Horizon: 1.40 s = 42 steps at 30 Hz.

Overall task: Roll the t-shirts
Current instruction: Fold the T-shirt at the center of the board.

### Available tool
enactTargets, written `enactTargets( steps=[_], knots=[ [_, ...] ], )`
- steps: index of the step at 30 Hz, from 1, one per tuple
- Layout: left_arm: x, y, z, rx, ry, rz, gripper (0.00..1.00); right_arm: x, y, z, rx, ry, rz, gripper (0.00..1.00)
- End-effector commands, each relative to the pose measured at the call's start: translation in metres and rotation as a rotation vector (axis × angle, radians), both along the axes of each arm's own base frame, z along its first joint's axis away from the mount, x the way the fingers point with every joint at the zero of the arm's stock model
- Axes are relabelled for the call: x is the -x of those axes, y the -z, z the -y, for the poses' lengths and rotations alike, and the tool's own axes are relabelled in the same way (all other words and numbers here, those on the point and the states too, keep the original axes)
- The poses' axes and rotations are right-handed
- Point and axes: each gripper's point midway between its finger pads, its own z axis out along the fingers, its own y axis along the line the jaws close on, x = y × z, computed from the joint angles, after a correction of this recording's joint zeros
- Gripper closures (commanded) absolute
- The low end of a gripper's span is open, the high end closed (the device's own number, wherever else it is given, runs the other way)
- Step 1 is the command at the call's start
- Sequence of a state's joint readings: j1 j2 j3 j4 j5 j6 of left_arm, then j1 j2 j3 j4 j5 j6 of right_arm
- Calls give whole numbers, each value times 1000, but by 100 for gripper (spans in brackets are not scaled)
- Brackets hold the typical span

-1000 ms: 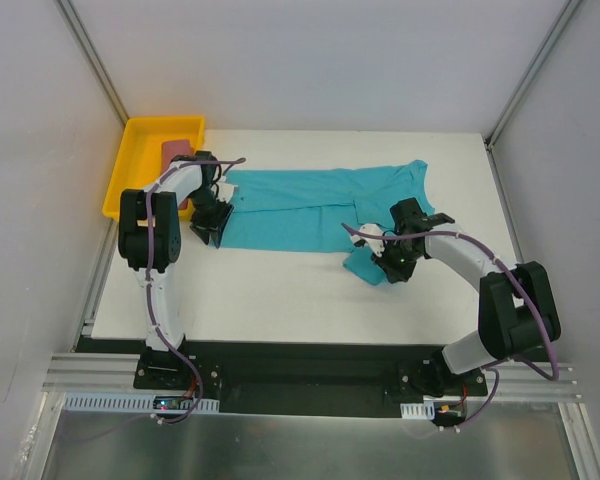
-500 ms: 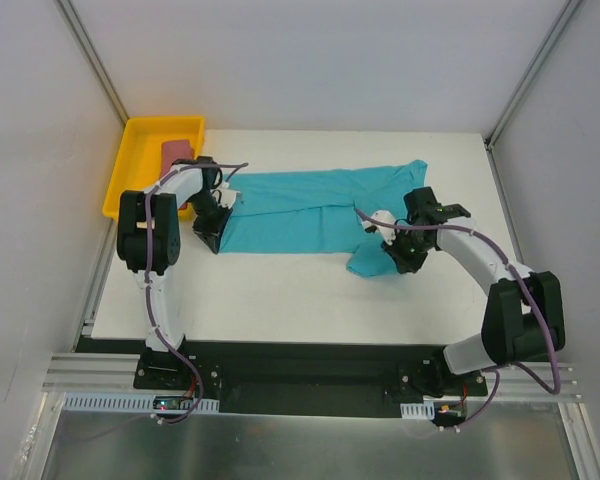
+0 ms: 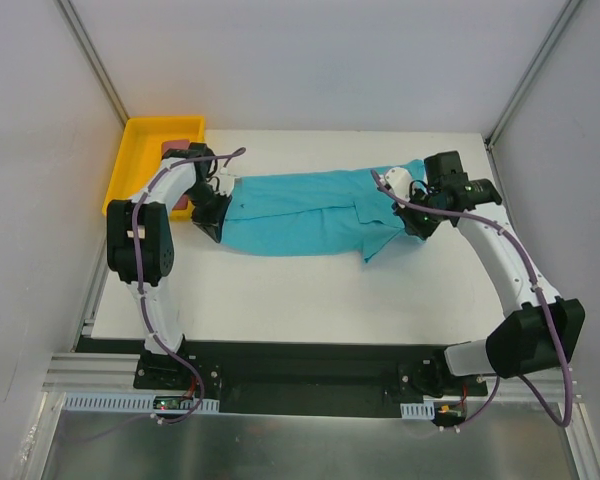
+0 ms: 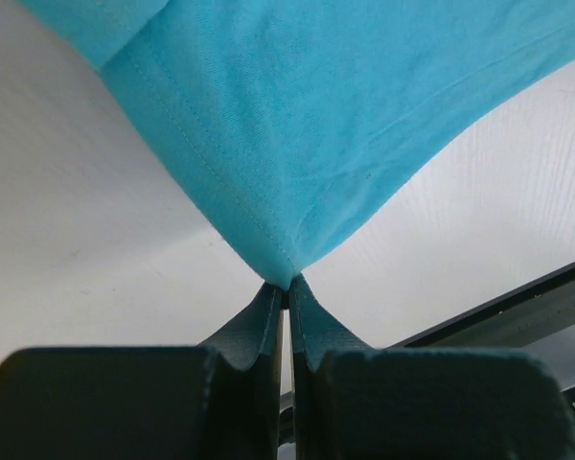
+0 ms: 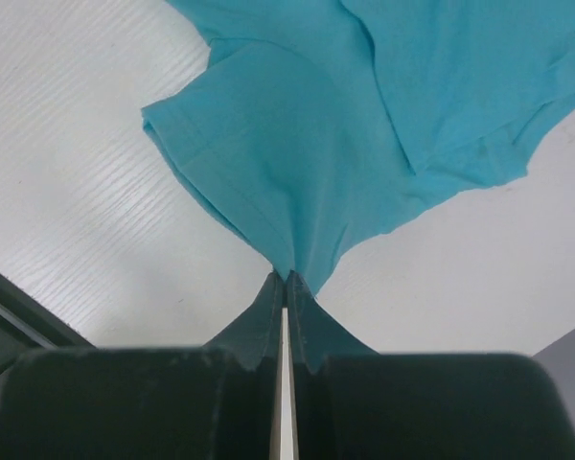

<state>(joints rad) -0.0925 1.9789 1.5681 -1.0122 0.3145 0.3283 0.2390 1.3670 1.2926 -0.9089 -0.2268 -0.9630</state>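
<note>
T-shirt (image 3: pixel 300 212), teal, lies across the table (image 3: pixel 280 290), lifted and pinched at its 2 ends: left gripper (image 4: pixel 286 289) closed on 1 corner, right gripper (image 5: pixel 286 280) closed on the opposite edge. Each pinch looks thin; pulling harder could slip the cloth free or bunch it, spoiling a flat start for rolling.

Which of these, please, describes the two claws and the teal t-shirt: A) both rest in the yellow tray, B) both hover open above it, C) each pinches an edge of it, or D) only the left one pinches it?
C: the wrist views show the left claw and right claw each shut on the teal t-shirt.
</note>
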Motion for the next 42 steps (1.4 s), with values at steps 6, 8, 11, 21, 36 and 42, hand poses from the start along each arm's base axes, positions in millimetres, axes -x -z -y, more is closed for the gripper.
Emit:
enactTargets(
  steps=[6,8,11,21,36,42],
  knots=[
    [-21,-26,6,27,-4,57,100,-52,-30,12,61,76,83,99],
    [-29,-30,5,28,-10,73,100,-61,-30,11,64,79,82,99],
    [-36,-32,2,18,-13,76,100,-77,-33,10,75,84,96,99],
    [-52,-25,-6,-15,-31,53,100,-143,-47,15,113,146,201,99],
    [-74,-15,-19,-75,-56,71,100,-215,-39,9,157,119,261,99],
    [-96,-1,-24,-113,-50,86,100,-242,-25,21,246,147,318,99]
  ],
)
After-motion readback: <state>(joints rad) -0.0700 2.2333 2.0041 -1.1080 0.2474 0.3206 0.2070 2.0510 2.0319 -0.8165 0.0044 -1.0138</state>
